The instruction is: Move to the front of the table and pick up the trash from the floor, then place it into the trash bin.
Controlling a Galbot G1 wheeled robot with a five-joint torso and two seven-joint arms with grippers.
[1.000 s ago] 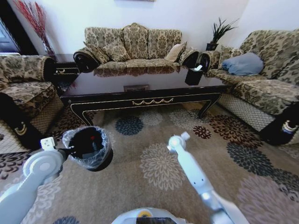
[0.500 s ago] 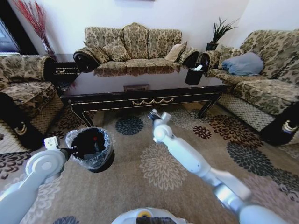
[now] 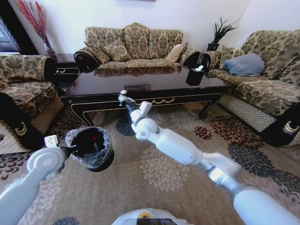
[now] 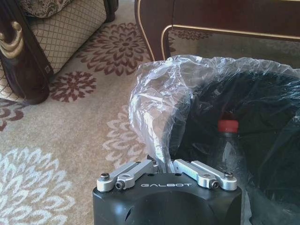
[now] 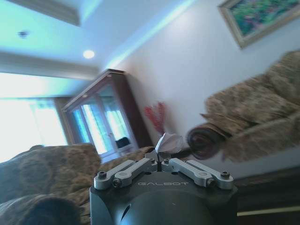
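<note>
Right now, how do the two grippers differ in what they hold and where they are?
The left gripper is shut on the trash bin's plastic-lined rim, low by the floor. The right gripper pinches a small white scrap, raised in front of the table. Both have their jaws closed.

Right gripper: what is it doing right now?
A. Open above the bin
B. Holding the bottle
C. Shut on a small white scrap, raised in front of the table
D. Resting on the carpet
C: the right gripper pinches a small white scrap, raised before the table.
</note>
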